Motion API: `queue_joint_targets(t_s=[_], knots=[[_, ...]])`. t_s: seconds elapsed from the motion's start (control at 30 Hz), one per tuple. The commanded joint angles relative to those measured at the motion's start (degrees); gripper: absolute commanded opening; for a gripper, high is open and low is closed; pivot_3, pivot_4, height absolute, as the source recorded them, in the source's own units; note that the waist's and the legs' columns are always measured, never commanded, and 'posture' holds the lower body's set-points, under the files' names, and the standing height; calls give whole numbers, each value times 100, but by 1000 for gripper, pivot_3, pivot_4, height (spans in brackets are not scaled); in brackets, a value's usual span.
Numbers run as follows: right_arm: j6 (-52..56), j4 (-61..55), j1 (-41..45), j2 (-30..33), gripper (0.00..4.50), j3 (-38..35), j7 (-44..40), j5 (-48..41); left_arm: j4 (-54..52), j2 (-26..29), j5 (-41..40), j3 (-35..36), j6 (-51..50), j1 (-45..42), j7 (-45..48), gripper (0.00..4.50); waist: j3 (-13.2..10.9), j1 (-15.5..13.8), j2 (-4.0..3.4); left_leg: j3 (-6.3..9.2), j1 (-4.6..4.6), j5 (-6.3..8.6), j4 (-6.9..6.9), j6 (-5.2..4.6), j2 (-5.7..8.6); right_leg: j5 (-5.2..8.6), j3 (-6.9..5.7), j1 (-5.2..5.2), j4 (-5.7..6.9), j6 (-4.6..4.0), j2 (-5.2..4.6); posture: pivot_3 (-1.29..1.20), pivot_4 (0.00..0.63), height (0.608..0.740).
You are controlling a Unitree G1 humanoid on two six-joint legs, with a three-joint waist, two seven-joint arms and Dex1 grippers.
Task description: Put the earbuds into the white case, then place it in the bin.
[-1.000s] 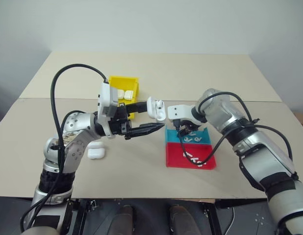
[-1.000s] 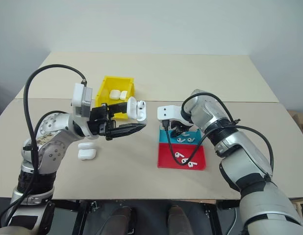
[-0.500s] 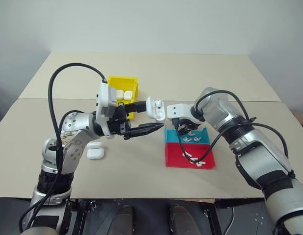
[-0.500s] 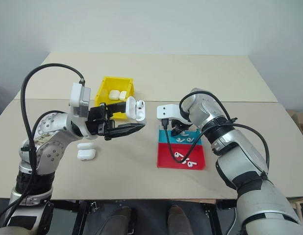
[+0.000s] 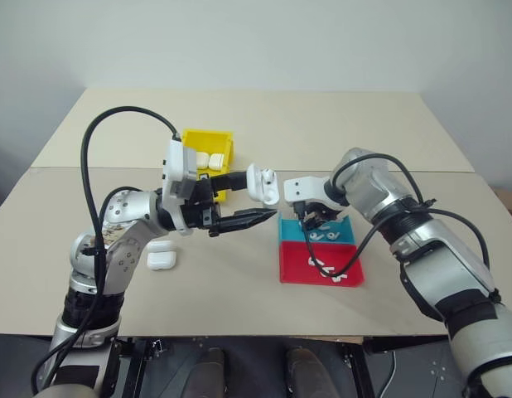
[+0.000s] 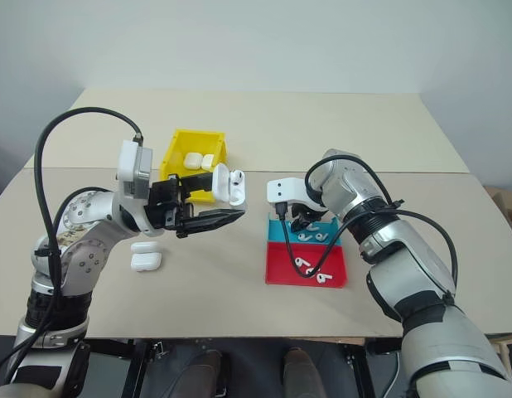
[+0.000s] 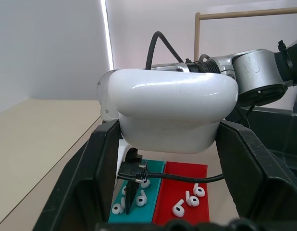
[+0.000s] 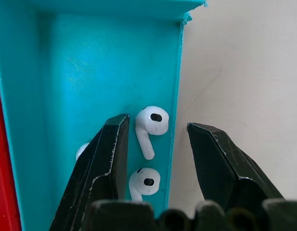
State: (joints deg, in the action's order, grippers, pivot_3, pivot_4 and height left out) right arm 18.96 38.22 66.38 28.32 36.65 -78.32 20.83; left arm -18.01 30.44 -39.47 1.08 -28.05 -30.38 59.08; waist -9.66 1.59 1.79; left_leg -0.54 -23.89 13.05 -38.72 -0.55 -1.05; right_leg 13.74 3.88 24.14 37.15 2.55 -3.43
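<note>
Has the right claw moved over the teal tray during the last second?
No. The right claw hangs open over the teal tray's far end, as before.

Left claw point(image 5: 249, 199) clamped; right claw point(image 8: 155, 144) points down, parted.

- Centre of the head views: the left gripper point(image 5: 243, 199), clamped on the white case point(image 5: 263, 184), bars the way between the bin point(image 5: 208, 149) and the teal tray point(image 5: 318, 232).
- Right gripper point(image 8: 155, 144), jaws apart over the teal tray, straddles an earbud point(image 8: 149, 122) by the tray's wall.
- Lower left: two cases point(image 6: 146, 256) lie on the table point(image 5: 322, 124).
- Upper table and lower centre lie bare.
</note>
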Motion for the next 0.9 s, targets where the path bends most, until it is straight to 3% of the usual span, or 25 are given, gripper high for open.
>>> queue_joint_targets(t_s=[0.03,0.13,0.23,0.27,0.6,0.73,0.9], knots=[[-73,-63,-52,34,2355,-89,-71,49,-202,27,-60,110,122,9,-26,2781,0,0,0,0,0,0,0,0,0,0,0,0,0,0,0,0,150,740],[-96,-43,-74,8,1790,-101,-72,70,-232,34,-65,114,116,33,-39,2781,0,3,0,0,0,0,0,0,0,0,0,0,0,0,0,0,150,740],[-96,-64,-112,-4,781,-113,-71,77,-248,42,-69,120,111,52,-45,2781,0,14,0,1,0,0,0,0,0,0,0,0,0,0,0,0,150,740],[-75,-81,-130,-7,633,-128,-64,76,-249,43,-69,120,110,55,-45,2781,0,14,0,1,0,0,0,0,0,0,0,0,1,0,0,0,150,740],[404,-588,-305,246,633,-624,-192,-193,-189,30,-76,74,102,1,-9,2781,0,34,0,3,0,0,1,0,0,0,0,-1,0,0,0,0,150,740],[1422,-1394,-445,542,633,-1544,-133,-832,-145,20,-80,61,109,-30,28,2781,-2,19,-2,5,-9,0,1,0,1,0,0,6,-1,0,-2,0,150,740],[2994,-3662,-1601,644,633,-3763,467,-2355,-19,26,-77,69,125,-127,110,2781,-2,-78,-2,22,-22,0,2,0,0,0,-13,7,-6,0,-2,0,150,740]])
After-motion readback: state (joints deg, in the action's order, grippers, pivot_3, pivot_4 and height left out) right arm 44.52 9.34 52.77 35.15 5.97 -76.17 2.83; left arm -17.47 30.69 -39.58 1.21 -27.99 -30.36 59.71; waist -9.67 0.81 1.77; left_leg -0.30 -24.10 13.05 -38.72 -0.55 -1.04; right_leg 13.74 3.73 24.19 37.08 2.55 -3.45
